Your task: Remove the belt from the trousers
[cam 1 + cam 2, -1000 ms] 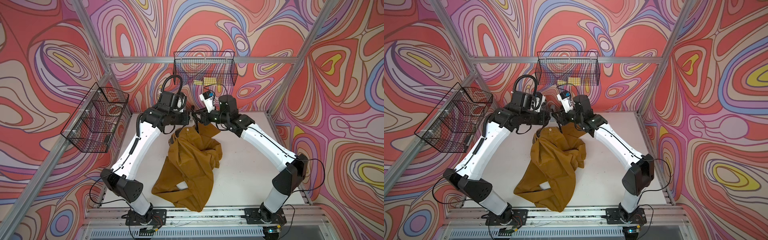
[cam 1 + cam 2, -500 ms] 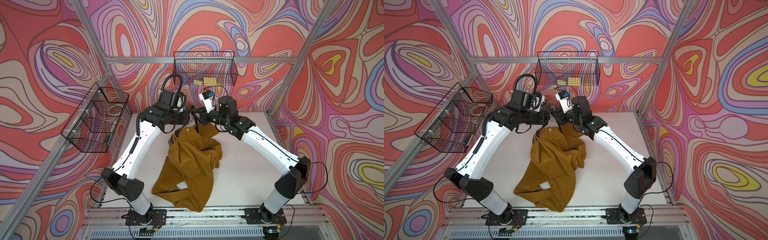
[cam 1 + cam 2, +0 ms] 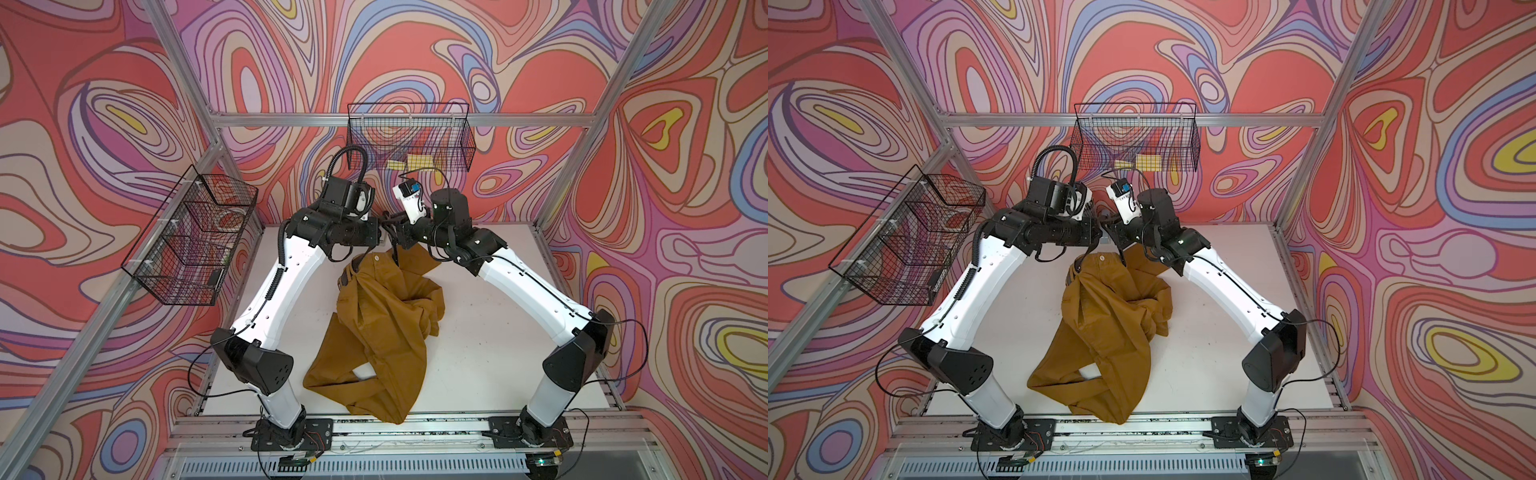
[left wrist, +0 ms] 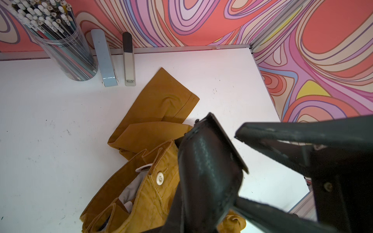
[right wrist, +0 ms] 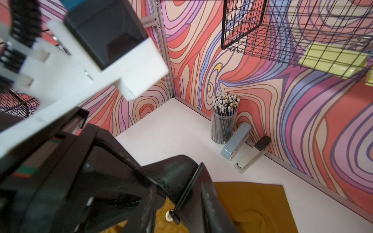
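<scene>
White table, 12 o'clock edge: left gripper pinching belt above trousers, right gripper jaws apart beside it.

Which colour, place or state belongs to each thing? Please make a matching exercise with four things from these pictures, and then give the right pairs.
Things:
1. trousers
2. belt
3. pencil cup
4. yellow pad

Descriptions:
A. inside the wire basket
B. black, raised
C. mustard, crumpled on the table
D. transparent, upright

Pairs: 1-C, 2-B, 3-D, 4-A
</scene>
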### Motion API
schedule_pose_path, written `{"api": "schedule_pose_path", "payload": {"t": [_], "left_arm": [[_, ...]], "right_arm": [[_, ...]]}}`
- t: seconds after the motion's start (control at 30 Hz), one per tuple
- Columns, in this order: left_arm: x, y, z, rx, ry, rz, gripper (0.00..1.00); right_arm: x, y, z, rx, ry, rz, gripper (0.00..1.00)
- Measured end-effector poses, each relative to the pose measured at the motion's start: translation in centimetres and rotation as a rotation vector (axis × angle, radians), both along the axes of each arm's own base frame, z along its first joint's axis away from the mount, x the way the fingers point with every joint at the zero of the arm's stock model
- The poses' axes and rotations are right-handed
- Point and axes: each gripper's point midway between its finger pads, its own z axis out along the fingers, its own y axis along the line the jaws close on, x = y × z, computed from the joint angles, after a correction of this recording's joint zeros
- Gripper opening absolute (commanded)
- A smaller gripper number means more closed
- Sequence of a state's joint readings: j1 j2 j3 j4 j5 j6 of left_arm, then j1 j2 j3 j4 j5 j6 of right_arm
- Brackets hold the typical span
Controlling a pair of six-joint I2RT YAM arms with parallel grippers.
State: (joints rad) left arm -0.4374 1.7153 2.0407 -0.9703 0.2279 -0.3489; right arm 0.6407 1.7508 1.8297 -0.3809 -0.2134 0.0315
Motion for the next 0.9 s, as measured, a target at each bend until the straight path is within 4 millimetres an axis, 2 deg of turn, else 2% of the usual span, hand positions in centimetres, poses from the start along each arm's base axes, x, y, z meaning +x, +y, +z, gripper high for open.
{"api": "schedule_pose_path", "payload": {"t": [0.07,0.27,0.43,0.57,0.6,0.73,0.83,0.9], "left_arm": [[0.0,-0.1,0.0,-0.002,0.006,-0.004,0.0],[0.2,0.0,-0.2,-0.007,0.015,-0.006,0.0],[0.4,0.4,-0.8,0.0,0.035,0.007,0.0],[0.6,0.6,-1.2,0.005,0.049,0.013,0.0],[0.6,0.6,-1.3,0.006,0.051,0.013,0.0],[0.6,0.6,-1.2,0.005,0.049,0.014,0.0],[0.6,0.5,-1.0,0.0,0.046,0.009,0.0],[0.6,0.5,-1.0,-0.002,0.046,0.008,0.0]], "right_arm": [[0.0,-0.1,-0.2,-0.01,0.0,-0.004,0.39],[0.5,-0.4,-0.9,-0.049,-0.004,-0.03,0.27],[1.3,0.2,-1.9,-0.073,-0.001,-0.035,0.25],[1.6,0.4,-2.3,-0.084,-0.002,-0.036,0.18],[1.6,0.3,-2.3,-0.084,-0.003,-0.039,0.19],[1.6,0.3,-2.1,-0.081,-0.001,-0.041,0.34],[1.6,0.3,-1.8,-0.081,-0.004,-0.042,0.35],[1.6,0.3,-1.4,-0.079,-0.007,-0.041,0.3]]}}
